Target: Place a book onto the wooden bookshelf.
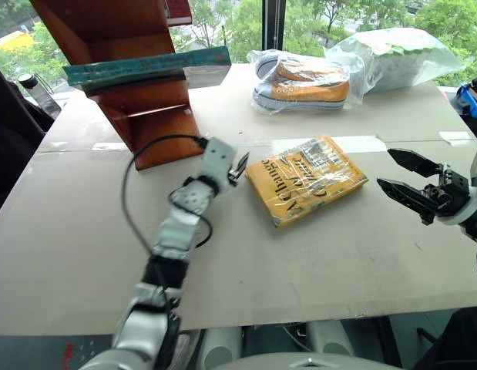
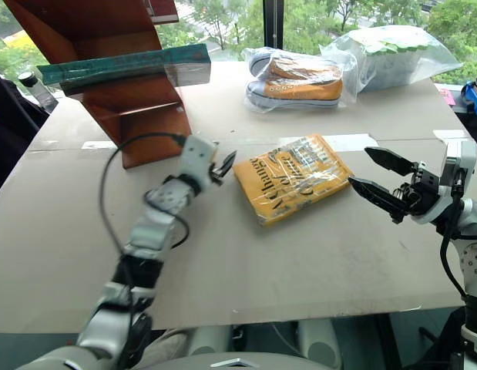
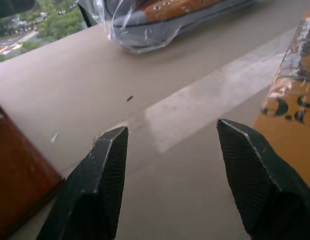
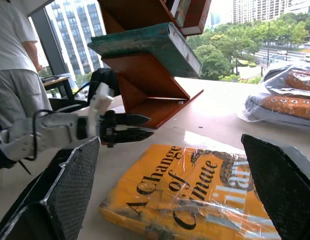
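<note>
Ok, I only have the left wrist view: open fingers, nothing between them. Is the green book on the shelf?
Observer: Yes. The book lies flat on a step of the bookshelf, with one end jutting past the wood.
Operator: Where is that gripper in relation to it?
Observer: The left gripper is low over the table, between the foot of the bookshelf and the yellow book.
Operator: And the other arm?
Observer: The right gripper hovers open on the other side of the yellow book, holding nothing.
</note>
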Motion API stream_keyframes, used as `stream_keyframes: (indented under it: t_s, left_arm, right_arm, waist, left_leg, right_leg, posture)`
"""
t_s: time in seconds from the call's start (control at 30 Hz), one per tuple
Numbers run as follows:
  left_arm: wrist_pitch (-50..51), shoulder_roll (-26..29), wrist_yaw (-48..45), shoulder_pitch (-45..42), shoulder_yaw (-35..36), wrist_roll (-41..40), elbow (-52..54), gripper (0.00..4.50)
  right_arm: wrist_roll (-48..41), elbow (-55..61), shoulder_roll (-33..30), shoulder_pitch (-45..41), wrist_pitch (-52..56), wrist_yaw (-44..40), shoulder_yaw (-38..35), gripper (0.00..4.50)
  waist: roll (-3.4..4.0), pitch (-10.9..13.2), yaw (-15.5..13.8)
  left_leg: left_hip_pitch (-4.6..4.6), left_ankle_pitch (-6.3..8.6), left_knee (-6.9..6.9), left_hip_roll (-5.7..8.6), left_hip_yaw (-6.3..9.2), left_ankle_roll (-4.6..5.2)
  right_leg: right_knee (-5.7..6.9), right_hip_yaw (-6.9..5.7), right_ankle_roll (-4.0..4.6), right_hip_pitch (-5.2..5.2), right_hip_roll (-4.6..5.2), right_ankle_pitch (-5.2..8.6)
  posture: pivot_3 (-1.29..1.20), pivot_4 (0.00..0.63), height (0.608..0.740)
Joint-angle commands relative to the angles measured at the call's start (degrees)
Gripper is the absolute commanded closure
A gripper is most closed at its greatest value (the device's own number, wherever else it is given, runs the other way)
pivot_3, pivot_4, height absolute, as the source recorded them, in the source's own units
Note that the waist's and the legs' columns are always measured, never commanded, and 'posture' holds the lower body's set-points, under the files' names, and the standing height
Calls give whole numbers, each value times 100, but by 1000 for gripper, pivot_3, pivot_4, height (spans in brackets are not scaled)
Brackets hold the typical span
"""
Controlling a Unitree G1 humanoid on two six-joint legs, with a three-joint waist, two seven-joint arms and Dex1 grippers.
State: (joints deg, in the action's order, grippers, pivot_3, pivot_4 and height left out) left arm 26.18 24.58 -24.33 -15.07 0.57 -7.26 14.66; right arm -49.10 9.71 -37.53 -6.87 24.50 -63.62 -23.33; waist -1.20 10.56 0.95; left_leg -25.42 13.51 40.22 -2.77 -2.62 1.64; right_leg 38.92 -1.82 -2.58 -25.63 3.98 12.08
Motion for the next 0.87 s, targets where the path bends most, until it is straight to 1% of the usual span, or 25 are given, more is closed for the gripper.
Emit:
stream_keyframes:
  t_s: [0.03, 0.07, 0.1, 0.17, 0.23, 0.27, 0.4, 0.6, 0.7, 0.87]
  left_arm:
    - [998, 361, -560, 951, 906, -1240, 1830, 58]
    - [1127, 416, -578, 1230, 1104, -1390, 2046, 58]
    - [1078, 466, -662, 1798, 1292, -1411, 2230, 58]
    - [889, 507, -765, 2572, 1458, -1374, 2422, 58]
    - [687, 472, -794, 2995, 1466, -1374, 2468, 58]
    - [481, 466, -808, 3140, 1381, -1272, 2422, 58]
    - [226, 318, -672, 3120, 1186, -1172, 2234, 58]
    - [-112, 241, -636, 3068, 951, -1037, 1945, 58]
    - [-221, 228, -653, 3112, 898, -1027, 1874, 58]
    - [-360, 229, -675, 3149, 837, -1009, 1788, 58]
  right_arm:
    - [236, -207, -72, 161, -377, -294, -86, 0]
    - [306, -298, -66, 201, -459, -357, -65, 0]
    - [435, -480, -23, 232, -607, -403, -25, 0]
    - [666, -799, 23, 257, -855, -484, 48, 0]
    - [867, -1082, 24, 271, -1078, -606, 130, 0]
    - [980, -1240, 14, 298, -1194, -689, 182, 0]
    - [1249, -1585, -48, 345, -1444, -837, 304, 0]
    - [1765, -2000, -144, 538, -1880, -948, 483, 0]
    - [1989, -2177, -113, 585, -2109, -828, 521, 0]
    - [2056, -2256, -73, 605, -2229, -779, 508, 0]
  waist:
    - [5, -5, -65]
    - [8, -7, -104]
    - [8, -8, -141]
    - [5, -17, -148]
    - [9, -20, -155]
    - [8, -19, -185]
    - [32, -34, -229]
    - [34, -35, -169]
    - [34, -35, -166]
    - [35, -35, -172]
  left_leg:
    - [4, 0, 2, -1, 0, 0]
    - [9, 0, 3, -2, 2, 0]
    - [19, 1, 6, 0, -1, 1]
    - [48, 2, 6, 8, -5, 1]
    - [74, 7, -4, 6, -5, 4]
    - [71, 7, -4, 6, -9, 4]
    - [73, 7, -3, 4, -1, 3]
    - [69, 7, -3, 4, -9, 4]
    - [68, 8, -6, 3, -13, 5]
    - [70, 8, -5, 2, -11, 4]
  right_leg:
    - [-3, 0, 7, 7, 5, 6]
    - [-5, -2, 22, 18, 12, 15]
    - [-9, -1, 13, 28, 17, 21]
    - [-13, 3, 2, 50, 16, 29]
    - [-27, 11, 2, 70, 14, 31]
    - [-27, 8, 1, 69, 12, 32]
    - [-26, -12, 0, 72, 13, 33]
    - [-31, -3, 1, 74, 11, 33]
    - [-34, -2, 1, 73, 9, 33]
    - [-35, -3, 0, 73, 9, 34]
  posture:
    - [0, 150, 693]
    - [0, 150, 693]
    - [0, 150, 693]
    - [0, 150, 693]
    - [0, 150, 693]
    - [0, 150, 693]
    - [0, 150, 693]
    - [0, 150, 693]
    - [0, 150, 693]
    - [0, 150, 693]
